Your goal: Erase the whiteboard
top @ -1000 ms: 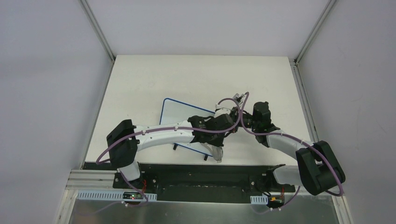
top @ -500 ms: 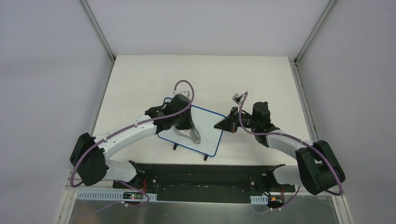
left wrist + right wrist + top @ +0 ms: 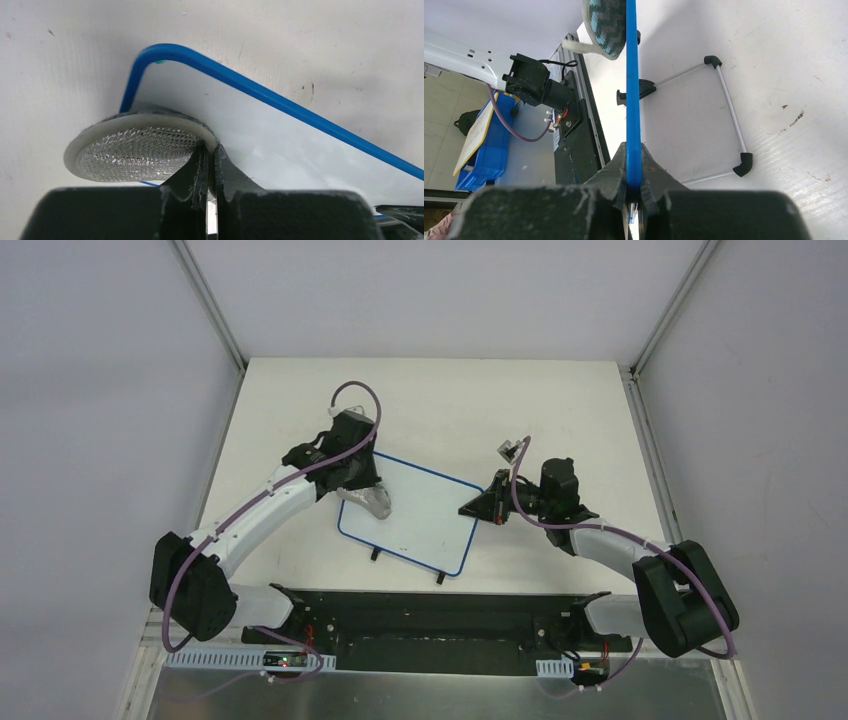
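Note:
The whiteboard (image 3: pixel 425 522), white with a thin blue frame, is propped at the table's middle, and no writing shows on it. My left gripper (image 3: pixel 372 502) is shut on a round grey wiping cloth (image 3: pixel 135 150) with a white rim. The cloth is pressed on the board's far left corner (image 3: pixel 150 52). My right gripper (image 3: pixel 477 510) is shut on the board's right edge, with the blue frame (image 3: pixel 631 100) pinched between its fingers (image 3: pixel 651 172). The cloth (image 3: pixel 606 22) is well away from that edge.
The board's wire stand (image 3: pixel 730 107) with black feet rests on the table under it. The black base rail (image 3: pixel 440 612) runs along the near edge. Grey walls close in the table's sides. A blue bin (image 3: pixel 481 145) sits off the table.
My left arm has swept the cloth from the board's near right part across to its far left corner. The right gripper has kept its hold on the edge without moving.

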{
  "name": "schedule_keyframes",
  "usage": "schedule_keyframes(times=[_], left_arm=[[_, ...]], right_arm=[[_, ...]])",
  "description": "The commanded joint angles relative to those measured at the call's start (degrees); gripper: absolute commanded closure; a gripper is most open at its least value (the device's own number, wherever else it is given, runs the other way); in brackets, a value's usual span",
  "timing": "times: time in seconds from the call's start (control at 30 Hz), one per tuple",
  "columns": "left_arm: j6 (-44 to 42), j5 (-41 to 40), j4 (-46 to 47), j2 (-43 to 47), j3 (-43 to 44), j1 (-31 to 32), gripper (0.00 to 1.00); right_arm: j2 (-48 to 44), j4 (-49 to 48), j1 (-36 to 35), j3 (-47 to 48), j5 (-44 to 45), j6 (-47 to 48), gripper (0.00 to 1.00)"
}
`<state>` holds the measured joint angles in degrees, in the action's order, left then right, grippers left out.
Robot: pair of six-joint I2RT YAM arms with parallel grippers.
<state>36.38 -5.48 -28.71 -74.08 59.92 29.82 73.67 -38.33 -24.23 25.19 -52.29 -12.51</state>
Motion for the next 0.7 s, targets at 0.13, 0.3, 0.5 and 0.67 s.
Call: schedule_keyframes(times=[0.13, 0.3, 0.5, 0.67], left_arm=[[-0.3, -1.7, 8.6, -10.4, 12.2, 14.5, 1.0], [1.9, 1.8, 9.8, -16.2, 16.9, 21.4, 1.0], [0.8, -3.0, 8.4, -12.5, 13.7, 20.8, 1.0], [-0.6, 0.0, 6.0, -7.3, 8.0, 13.3, 1.0]], right_arm=[[0.8, 2.2, -1.6, -0.3, -4.1, 7.2, 1.0], [0.9, 2.2, -1.7, -0.3, -4.1, 7.1, 1.0], [1.0, 2.2, -1.8, -0.3, -4.1, 7.2, 1.0], [1.1, 2.2, -1.8, -0.2, -4.1, 7.2, 1.0]])
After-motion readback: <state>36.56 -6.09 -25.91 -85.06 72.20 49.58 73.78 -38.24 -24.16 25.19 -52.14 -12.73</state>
